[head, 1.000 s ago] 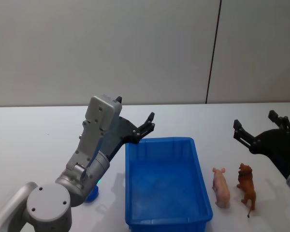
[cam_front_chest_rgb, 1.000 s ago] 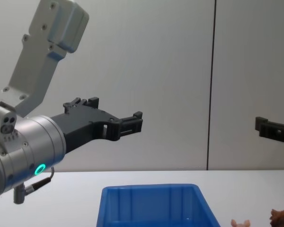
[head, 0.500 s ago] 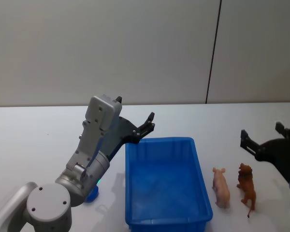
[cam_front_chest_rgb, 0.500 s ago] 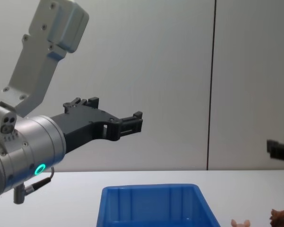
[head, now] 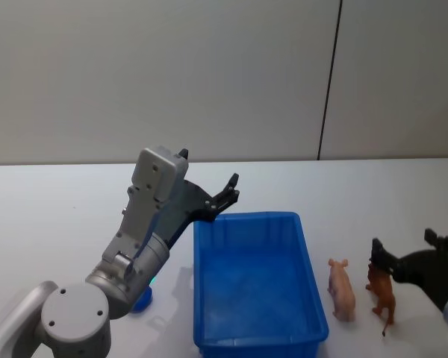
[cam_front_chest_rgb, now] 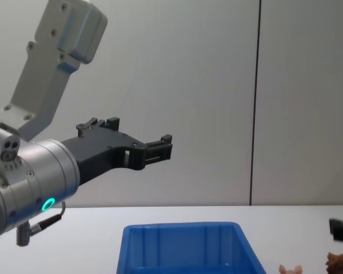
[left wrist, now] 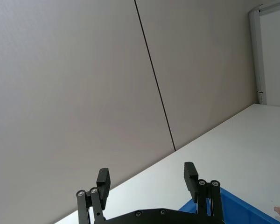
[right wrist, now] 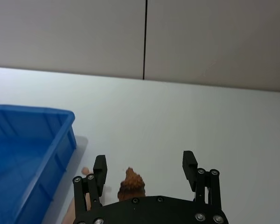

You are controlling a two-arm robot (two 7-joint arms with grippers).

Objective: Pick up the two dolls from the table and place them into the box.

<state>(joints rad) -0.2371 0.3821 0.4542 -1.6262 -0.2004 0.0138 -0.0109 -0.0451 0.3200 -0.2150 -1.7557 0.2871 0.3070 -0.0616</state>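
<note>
The right gripper [head: 403, 245] hangs low over the smooth white table [head: 60, 201] with its black fingers spread wide, and the shaggy reddish-brown lion doll [head: 384, 297] stands right beneath it. In the right wrist view the lion's mane sits between the two fingers. Just beside the lion stands the sleek peach-pink pig doll [head: 342, 292], close to the right wall of the bright blue ribbed plastic box [head: 246, 218]. The left gripper [left wrist: 147, 172], fingers also wide apart, hovers above the box's far left corner.
</note>
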